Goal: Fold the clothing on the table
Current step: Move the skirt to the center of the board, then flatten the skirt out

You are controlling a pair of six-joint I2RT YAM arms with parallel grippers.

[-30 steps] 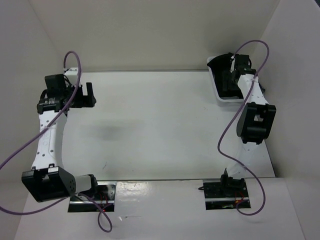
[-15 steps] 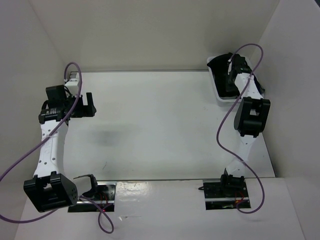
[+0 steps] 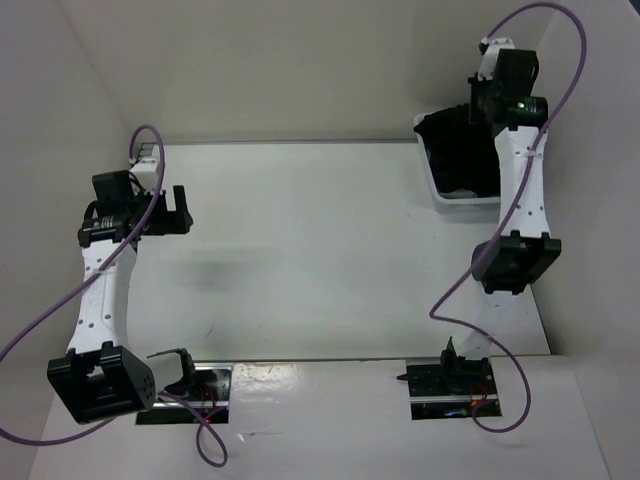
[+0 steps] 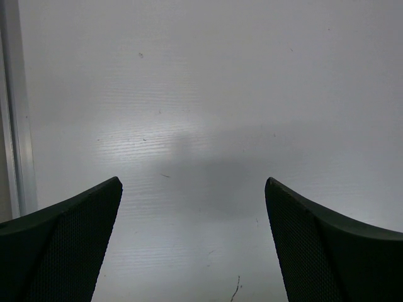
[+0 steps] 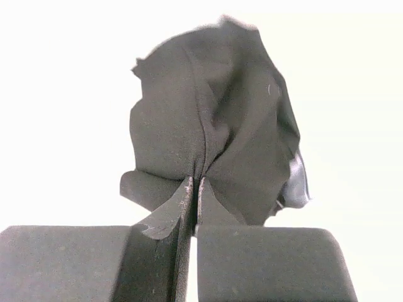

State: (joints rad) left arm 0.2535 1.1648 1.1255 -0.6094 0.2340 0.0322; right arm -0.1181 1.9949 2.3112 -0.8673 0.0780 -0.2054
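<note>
Pinching a fold of the black garment, the right gripper holds it lifted over the white tray at the table's far right corner, probably to bring it out for folding. The left gripper hovers wide open over the table's left side, ready to assist.

Looks like a robotics lab cell to me: white bench, plain white walls boxing it in, purple cables looping around.
</note>
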